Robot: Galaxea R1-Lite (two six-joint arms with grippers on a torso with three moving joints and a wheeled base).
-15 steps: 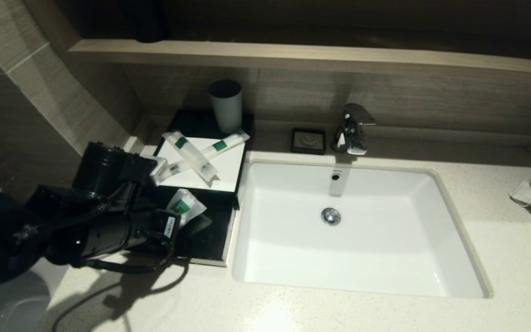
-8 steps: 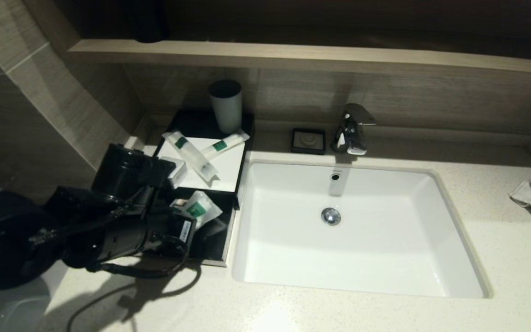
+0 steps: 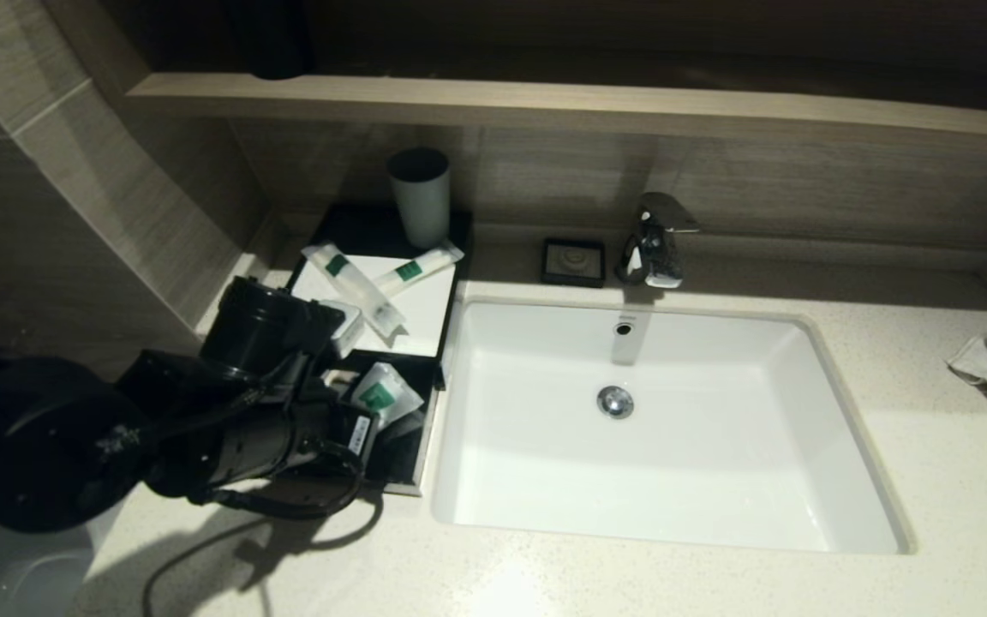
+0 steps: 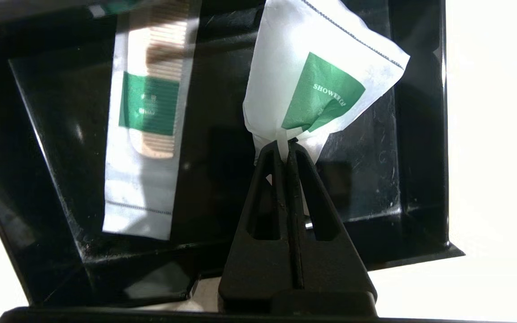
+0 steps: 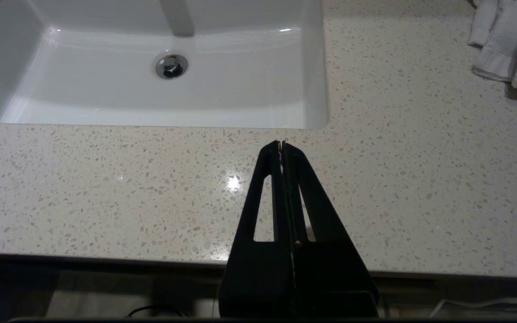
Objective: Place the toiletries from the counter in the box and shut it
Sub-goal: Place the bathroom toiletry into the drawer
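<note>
The left claw has carried the shower-cap pouch farther over the open drawer.

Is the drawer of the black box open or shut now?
Open. The drawer stands pulled out from the box, and a comb packet lies on its black floor.

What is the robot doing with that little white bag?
The left gripper has its jaws shut on a shower cap packet, holding it over the open black drawer of the box. A comb packet already lies inside. Two long packets lie on the box's top. The right gripper waits, shut, above the counter.
</note>
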